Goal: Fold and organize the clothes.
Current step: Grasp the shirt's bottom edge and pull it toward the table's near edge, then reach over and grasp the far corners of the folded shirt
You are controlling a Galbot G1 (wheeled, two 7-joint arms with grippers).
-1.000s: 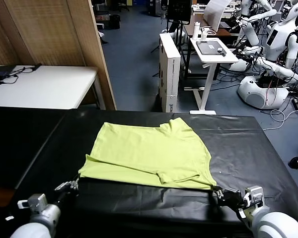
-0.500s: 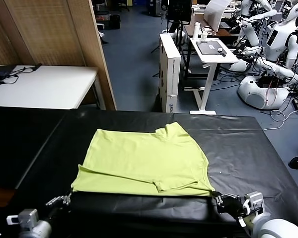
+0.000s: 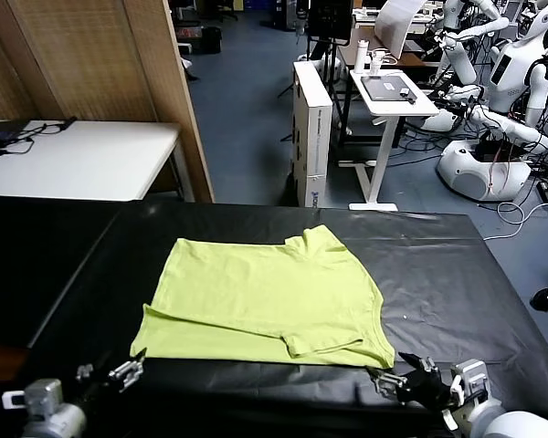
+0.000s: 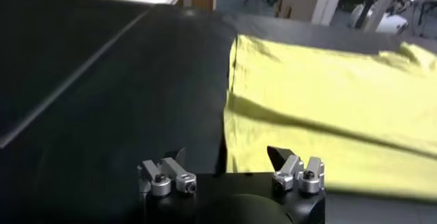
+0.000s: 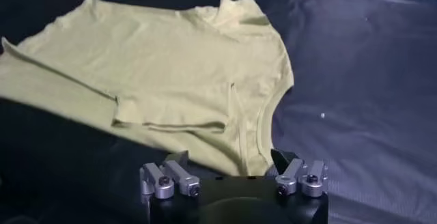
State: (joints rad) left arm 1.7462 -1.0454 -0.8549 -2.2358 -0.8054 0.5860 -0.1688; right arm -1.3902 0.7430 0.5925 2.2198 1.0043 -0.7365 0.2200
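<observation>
The T-shirt point(image 3: 269, 297) reads as plain lime yellow-green, short-sleeved, soft fabric with shallow wrinkles. It lies flat on the black surface point(image 3: 447, 265), partly folded: one layer is turned over the body, and a sleeve edge shows as a raised seam near its near hem. The ribbed round collar curves along the right-hand edge in my right wrist view (the label inside the neck I cannot make out).

Position: garment sits roughly mid-surface, its near hem running parallel to the surface's near edge.

Left gripper point(image 3: 110, 374) is low at the near left, just off the shirt's near-left corner; jaws stand apart, with nothing between them. In the left wrist view the corner of the cloth lies just ahead of the left gripper point(image 4: 229, 160), not touching it.

Right gripper point(image 3: 397, 377) is low at the near right, just beside the shirt's near-right corner; jaws likewise apart and empty. From its own camera the right gripper point(image 5: 229, 160) points at the collar-side hem, cloth close ahead but clear of the fingertips.

Both arms reach in low from the near edge, wrists roughly level, pointing away from me across the surface.
</observation>
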